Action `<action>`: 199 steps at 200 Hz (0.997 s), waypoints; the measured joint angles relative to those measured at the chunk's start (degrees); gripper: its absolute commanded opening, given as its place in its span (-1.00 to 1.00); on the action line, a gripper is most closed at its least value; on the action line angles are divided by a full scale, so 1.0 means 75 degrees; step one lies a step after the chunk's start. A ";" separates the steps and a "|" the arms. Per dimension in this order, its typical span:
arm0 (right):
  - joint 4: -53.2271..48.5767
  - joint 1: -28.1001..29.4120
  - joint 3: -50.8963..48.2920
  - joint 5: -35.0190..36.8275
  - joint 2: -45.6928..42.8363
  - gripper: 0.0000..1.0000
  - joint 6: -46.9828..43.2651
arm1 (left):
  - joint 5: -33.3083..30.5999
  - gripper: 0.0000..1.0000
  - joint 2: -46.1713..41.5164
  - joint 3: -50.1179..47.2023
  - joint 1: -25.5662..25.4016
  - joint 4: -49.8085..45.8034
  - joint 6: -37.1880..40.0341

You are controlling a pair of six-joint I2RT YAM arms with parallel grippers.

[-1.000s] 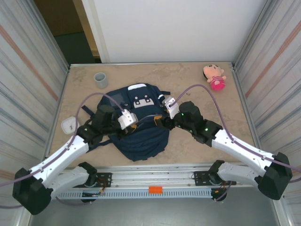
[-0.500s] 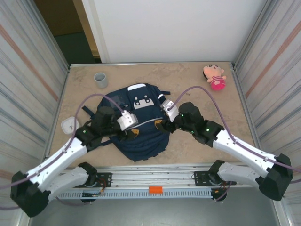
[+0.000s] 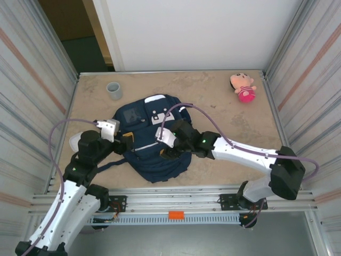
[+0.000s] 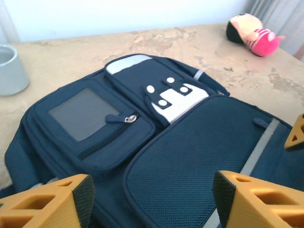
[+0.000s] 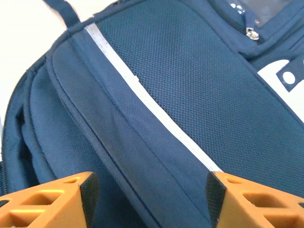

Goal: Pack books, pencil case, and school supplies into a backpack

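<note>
The navy backpack [image 3: 152, 160] lies flat in the middle of the table, front pocket up, with white patches [image 4: 178, 99] and a light zip line [image 5: 152, 111]. My left gripper [image 3: 127, 141] stands open at the bag's left edge, and its orange fingers [image 4: 52, 202] frame the mesh front panel [image 4: 190, 161] with nothing between them. Over the lower middle of the bag my right gripper [image 3: 166, 151] is open as well, its fingertips [image 5: 247, 202] spread above the zip line. The book and the black case are out of view.
A grey cup [image 3: 114, 90] stands behind the bag at the left. A pink plush toy [image 3: 243, 87] lies at the back right. A white square object [image 3: 78, 142] sits by my left arm. Corrugated walls close both sides.
My left arm has drawn back to the left, off the bag's middle to its left edge. My right arm has swung left from the bag's right side to over its middle.
</note>
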 measured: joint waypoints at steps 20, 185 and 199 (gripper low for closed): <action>0.0032 0.0000 0.0038 0.0152 0.0350 0.23 -0.0192 | -0.0096 0.38 0.0073 -0.0073 0.0035 -0.0082 -0.0187; 0.0032 -0.2253 -0.1113 -0.0903 -0.2043 -1.00 0.0041 | 0.1807 0.32 0.0965 -0.0490 -0.0306 0.0790 0.0458; -0.0020 -0.2559 -0.1276 -0.1139 -0.2305 -1.00 0.0195 | 0.2151 0.32 0.1233 -0.0373 -0.0615 0.0717 0.1096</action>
